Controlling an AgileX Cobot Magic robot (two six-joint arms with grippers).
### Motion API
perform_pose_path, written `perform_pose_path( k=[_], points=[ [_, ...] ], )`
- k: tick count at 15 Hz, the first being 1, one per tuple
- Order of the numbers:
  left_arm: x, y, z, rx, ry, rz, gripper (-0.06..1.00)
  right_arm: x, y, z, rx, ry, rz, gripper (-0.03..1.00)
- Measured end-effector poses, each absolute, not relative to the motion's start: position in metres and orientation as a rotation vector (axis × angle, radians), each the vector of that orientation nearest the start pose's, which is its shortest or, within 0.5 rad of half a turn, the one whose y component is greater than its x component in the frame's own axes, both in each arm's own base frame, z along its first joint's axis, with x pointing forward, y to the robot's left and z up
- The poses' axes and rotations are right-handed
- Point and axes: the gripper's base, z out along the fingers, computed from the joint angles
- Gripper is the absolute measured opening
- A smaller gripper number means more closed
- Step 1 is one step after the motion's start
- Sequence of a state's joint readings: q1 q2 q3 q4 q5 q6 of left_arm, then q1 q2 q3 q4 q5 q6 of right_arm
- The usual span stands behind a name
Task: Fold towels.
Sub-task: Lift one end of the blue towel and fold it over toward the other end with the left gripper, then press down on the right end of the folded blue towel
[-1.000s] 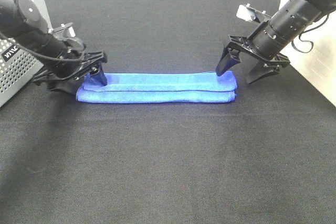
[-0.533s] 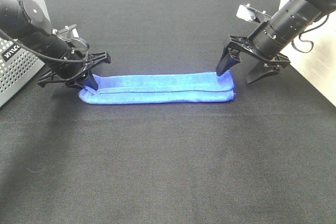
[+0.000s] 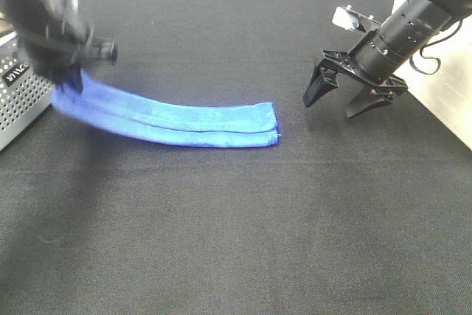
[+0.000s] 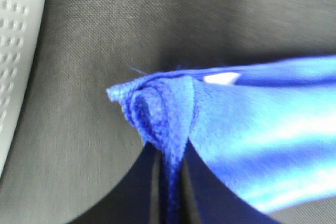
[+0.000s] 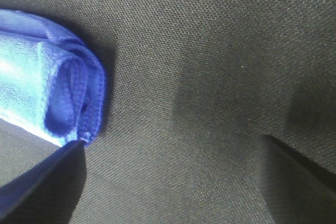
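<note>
- The black cloth surface [image 3: 236, 241] fills nearly the whole high view.
- The blue towel [image 3: 192, 119] is folded into a long narrow strip. It lies left to right across the far left half of the surface.
- Its right end rests flat on the surface, with the stacked, stitched edges showing as a rounded fold in the right wrist view [image 5: 73, 98].
- Its left end is raised off the surface and runs up into the left claw [image 3: 74, 77], which is blurred in the high view.
- The left wrist view shows the left claw [image 4: 170, 153] pinched tight on that bunched end of the towel [image 4: 252, 124], dark fingers [image 4: 142, 192] pressed on either side of the cloth.
- The right claw [image 3: 330, 107] hangs over the far right of the surface with its jaws spread wide and nothing between them.
- It stands to the right of the towel's right end, apart from it, with bare surface between.
- A grey perforated box [image 3: 18, 101] sits at the left edge, just beside the lifted end of the towel.
</note>
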State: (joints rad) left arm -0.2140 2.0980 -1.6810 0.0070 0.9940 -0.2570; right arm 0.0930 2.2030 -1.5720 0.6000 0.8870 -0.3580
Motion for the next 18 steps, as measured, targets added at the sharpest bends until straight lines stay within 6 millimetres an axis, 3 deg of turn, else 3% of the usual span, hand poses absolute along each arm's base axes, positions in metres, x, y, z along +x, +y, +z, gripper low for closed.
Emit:
perform_pose_path(
  k=[3, 5, 7, 10, 11, 12, 16, 18],
  points=[
    [0.427, -0.149, 0.226, 0.045, 2.859, -0.210, 0.05, 0.436, 0.081, 0.137, -0.111, 2.879, 0.696, 0.82],
    [0.422, -0.189, 0.234, 0.084, 2.820, -0.357, 0.05, 0.435, 0.081, 0.137, -0.090, 2.889, 0.703, 0.82],
    [0.424, -0.224, 0.223, 0.090, 2.824, -0.485, 0.05, 0.435, 0.082, 0.137, -0.074, 2.900, 0.713, 0.82],
    [0.435, -0.262, 0.190, 0.018, 2.854, -0.611, 0.05, 0.432, 0.083, 0.138, -0.080, 2.922, 0.736, 0.82],
    [0.440, -0.275, 0.178, -0.053, 2.853, -0.662, 0.12, 0.431, 0.083, 0.138, -0.086, 2.933, 0.745, 0.82],
    [0.440, -0.275, 0.178, -0.053, 2.853, -0.662, 0.12, 0.431, 0.083, 0.138, -0.086, 2.933, 0.745, 0.82],
    [0.444, -0.301, 0.173, -0.198, 2.787, -0.906, 0.52, 0.429, 0.083, 0.138, -0.067, 2.950, 0.757, 0.82],
    [0.444, -0.308, 0.179, -0.198, 2.738, -1.014, 0.58, 0.427, 0.084, 0.138, -0.076, 2.971, 0.772, 0.82]
  ],
)
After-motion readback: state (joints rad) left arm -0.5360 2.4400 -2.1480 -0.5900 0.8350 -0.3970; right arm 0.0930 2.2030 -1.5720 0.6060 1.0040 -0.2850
